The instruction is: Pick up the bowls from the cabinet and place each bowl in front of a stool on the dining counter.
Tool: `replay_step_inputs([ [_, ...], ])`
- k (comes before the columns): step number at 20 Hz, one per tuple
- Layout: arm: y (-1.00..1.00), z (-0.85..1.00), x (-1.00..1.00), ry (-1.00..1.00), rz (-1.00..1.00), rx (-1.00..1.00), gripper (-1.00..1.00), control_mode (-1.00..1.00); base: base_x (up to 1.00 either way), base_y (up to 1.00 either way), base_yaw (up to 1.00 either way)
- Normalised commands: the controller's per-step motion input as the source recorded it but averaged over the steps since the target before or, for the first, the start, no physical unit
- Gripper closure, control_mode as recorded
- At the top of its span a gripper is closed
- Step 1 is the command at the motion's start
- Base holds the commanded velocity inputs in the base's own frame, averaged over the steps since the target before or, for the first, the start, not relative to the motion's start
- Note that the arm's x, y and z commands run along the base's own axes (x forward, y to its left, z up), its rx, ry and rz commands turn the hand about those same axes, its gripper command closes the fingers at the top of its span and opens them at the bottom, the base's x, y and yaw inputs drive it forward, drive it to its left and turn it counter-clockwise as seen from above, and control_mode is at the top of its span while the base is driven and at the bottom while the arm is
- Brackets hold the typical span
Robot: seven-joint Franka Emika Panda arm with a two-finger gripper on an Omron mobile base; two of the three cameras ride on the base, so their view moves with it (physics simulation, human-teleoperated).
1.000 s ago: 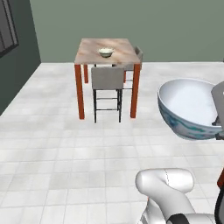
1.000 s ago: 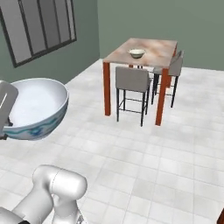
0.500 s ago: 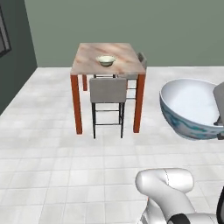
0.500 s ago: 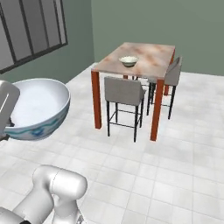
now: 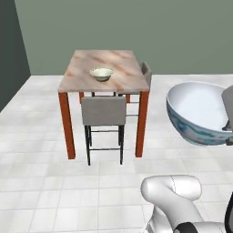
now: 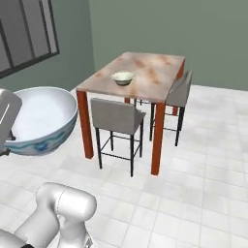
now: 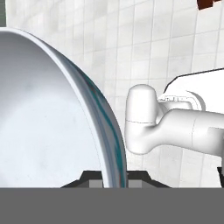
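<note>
White tiled floor (image 5: pixel 41 191), grey-green wall (image 5: pixel 136 27), dark-framed window (image 6: pixel 24 34) at left.

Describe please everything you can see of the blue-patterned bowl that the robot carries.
The blue-patterned bowl is deep and round, plain white inside, with a blue-green pattern band on its white outside below the rim. It looks like glazed ceramic. It seems empty and hangs tilted in the air, well above the floor. The tool is shut on its rim. It is apart from the dining counter, touching nothing else.
</note>
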Motion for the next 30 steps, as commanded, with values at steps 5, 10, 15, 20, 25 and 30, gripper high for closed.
replay_step_inputs([
  [5, 0.00, 0.00, 0.00, 0.00, 0.00, 0.00, 1.00, 1.00, 1.00, -0.73, 0.05],
  [10, 0.00, 0.00, 0.00, 0.00, 0.00, 0.00, 1.00, 1.00, 1.00, -0.75, 0.06],
  [15, 0.00, 0.00, 0.00, 0.00, 0.00, 0.00, 1.00, 1.00, 1.00, -0.83, 0.07],
  [20, 0.00, 0.00, 0.00, 0.00, 0.00, 0.00, 1.00, 1.00, 1.00, -0.91, 0.14],
  [25, 0.00, 0.00, 0.00, 0.00, 0.00, 0.00, 1.00, 1.00, 1.00, -1.00, 0.23],
  [30, 0.00, 0.00, 0.00, 0.00, 0.00, 0.00, 1.00, 1.00, 0.76, -0.72, 0.52],
])
